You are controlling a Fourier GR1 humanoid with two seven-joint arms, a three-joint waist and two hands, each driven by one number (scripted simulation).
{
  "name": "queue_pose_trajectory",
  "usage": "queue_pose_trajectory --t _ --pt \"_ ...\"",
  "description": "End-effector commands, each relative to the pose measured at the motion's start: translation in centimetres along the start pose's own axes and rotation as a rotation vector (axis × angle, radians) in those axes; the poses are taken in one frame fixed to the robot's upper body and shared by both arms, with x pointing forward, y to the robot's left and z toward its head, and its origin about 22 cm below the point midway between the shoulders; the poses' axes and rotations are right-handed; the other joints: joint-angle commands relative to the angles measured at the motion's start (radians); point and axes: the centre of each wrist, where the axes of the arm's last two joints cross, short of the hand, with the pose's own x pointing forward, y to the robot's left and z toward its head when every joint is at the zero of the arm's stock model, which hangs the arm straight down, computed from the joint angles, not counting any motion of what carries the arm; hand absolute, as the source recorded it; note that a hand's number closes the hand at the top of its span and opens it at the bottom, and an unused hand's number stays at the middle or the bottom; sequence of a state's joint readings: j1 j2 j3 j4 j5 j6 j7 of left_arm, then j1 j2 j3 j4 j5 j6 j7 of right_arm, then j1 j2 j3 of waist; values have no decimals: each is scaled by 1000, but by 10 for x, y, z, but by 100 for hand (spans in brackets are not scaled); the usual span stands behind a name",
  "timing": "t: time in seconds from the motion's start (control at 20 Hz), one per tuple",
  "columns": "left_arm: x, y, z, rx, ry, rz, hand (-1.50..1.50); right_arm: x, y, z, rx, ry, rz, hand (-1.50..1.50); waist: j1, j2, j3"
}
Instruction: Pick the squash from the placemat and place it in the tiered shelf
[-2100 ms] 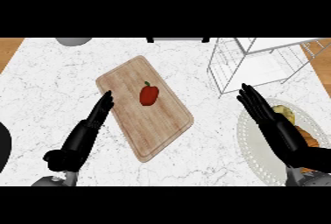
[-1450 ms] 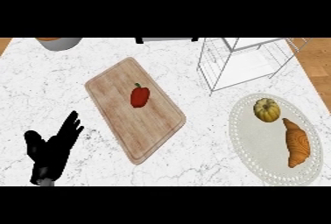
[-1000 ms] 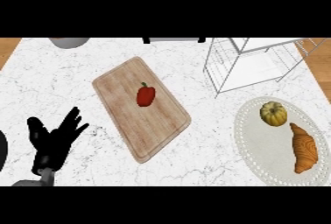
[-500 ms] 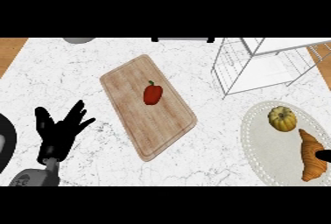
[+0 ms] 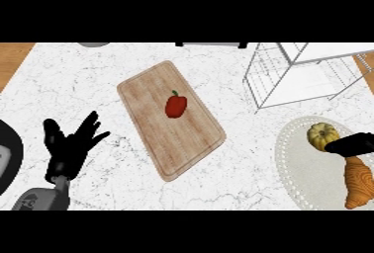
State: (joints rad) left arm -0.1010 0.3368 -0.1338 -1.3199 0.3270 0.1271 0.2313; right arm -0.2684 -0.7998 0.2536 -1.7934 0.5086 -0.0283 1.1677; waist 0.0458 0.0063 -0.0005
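The right robot hand (image 5: 352, 145) enters at the view's right edge, its dark fingers lying against the lower right side of the small yellow-green squash (image 5: 322, 136), though whether they are curled or straight cannot be told. The squash sits on the white oval placemat (image 5: 303, 173) with a beaded rim, above a croissant (image 5: 358, 183), below the white wire tiered shelf (image 5: 306, 74). The left robot hand (image 5: 70, 144) rests spread, fingers up, over the marble bench (image 5: 87, 79), beside a wooden cutting board (image 5: 171, 121) carrying a red bell pepper (image 5: 175, 105); no writing shows.
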Motion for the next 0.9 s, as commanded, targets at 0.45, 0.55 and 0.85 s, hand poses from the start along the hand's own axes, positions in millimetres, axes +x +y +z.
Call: queue_pose_trajectory --t 0.45,0.55,0.85 --pt "-15 -8 10 20 44 22 0 42 55 -32 106 272 190 -150 -25 -6 0" --pt "-15 4 6 34 43 14 0 43 67 -34 96 302 201 -150 -30 -4 0" --pt "-16 11 11 41 42 11 0 55 80 -22 47 325 233 -150 -39 -7 -1"
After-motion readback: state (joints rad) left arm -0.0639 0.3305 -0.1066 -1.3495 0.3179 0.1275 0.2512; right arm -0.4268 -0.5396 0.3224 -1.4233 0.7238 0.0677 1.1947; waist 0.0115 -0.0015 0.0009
